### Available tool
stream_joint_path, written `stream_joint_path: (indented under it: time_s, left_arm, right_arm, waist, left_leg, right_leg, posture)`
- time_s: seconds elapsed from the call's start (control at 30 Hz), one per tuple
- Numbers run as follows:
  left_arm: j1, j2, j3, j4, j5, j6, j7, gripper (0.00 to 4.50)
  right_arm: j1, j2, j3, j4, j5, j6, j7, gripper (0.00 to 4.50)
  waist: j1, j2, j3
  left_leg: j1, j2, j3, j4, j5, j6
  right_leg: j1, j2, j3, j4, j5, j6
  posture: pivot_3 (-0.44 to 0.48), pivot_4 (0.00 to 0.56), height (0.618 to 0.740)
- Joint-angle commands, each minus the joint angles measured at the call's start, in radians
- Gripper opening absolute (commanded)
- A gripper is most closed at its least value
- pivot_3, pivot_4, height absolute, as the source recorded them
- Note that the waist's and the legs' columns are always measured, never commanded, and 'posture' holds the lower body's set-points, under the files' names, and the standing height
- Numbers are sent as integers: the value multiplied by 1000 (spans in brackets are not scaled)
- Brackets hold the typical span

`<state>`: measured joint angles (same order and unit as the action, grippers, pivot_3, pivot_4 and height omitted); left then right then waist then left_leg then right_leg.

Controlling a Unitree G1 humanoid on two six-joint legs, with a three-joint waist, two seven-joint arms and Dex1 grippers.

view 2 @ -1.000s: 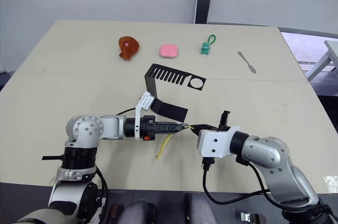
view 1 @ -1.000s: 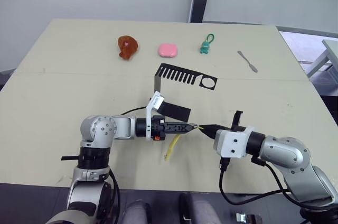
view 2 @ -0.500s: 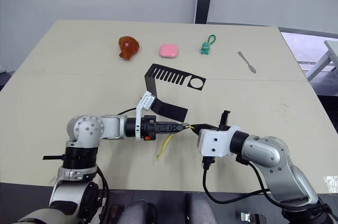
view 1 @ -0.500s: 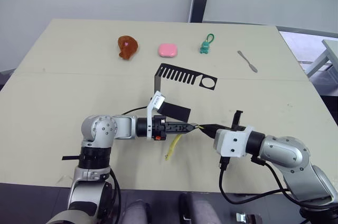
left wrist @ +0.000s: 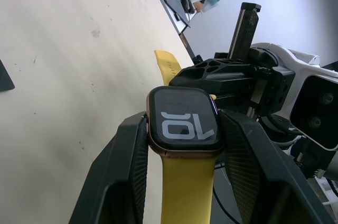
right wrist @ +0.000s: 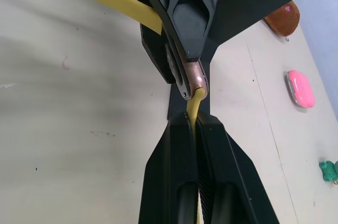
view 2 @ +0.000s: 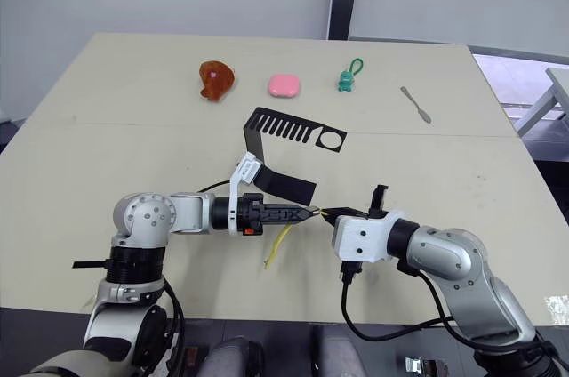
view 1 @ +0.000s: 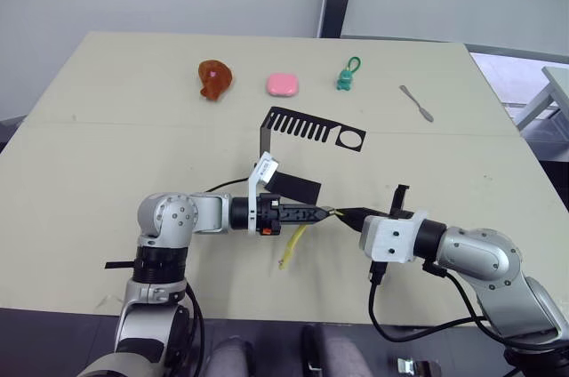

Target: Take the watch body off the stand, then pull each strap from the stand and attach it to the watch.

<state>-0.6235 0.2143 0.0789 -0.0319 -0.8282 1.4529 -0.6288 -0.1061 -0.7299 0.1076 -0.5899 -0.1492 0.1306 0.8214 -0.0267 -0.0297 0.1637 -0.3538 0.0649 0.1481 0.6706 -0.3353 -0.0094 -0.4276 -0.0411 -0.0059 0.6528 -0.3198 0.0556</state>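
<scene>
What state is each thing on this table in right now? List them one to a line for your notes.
Watch body: off the stand, clamped in the left gripper, one strap joined.
Joined strap: sticking out above the table.
Second strap: pinched in the right gripper, its end at the watch's edge.
Stand: on the table, nothing on it.

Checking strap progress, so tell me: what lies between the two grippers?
The watch body, held in the left gripper, and a yellow strap pinched by the right gripper, its end at the watch's edge; clearest in the right wrist view.
</scene>
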Motion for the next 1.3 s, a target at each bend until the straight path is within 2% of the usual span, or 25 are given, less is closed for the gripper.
stream_joint_path:
  time_s: [0.03, 1.3]
  left_arm:
    - [-21, -21, -19, -33, -41, 1, -20, 1573]
    - [-22, -16, -18, -39, -43, 1, -18, 1573]
  right_arm:
    - [-13, 13, 3, -32, 7, -8, -18, 0]
    - [-8, 27, 4, -29, -9, -15, -21, 0]
  waist:
    - [0, 0, 0]
    - [0, 0, 0]
  left_leg:
    - [0, 0, 0, 0, 0, 0]
    - [0, 0, 0, 0, 0, 0]
  right_leg:
    - [0, 0, 0, 0, 0, 0]
    - [0, 0, 0, 0, 0, 0]
  posture:
    - [0, 150, 740]
    - [0, 150, 740]
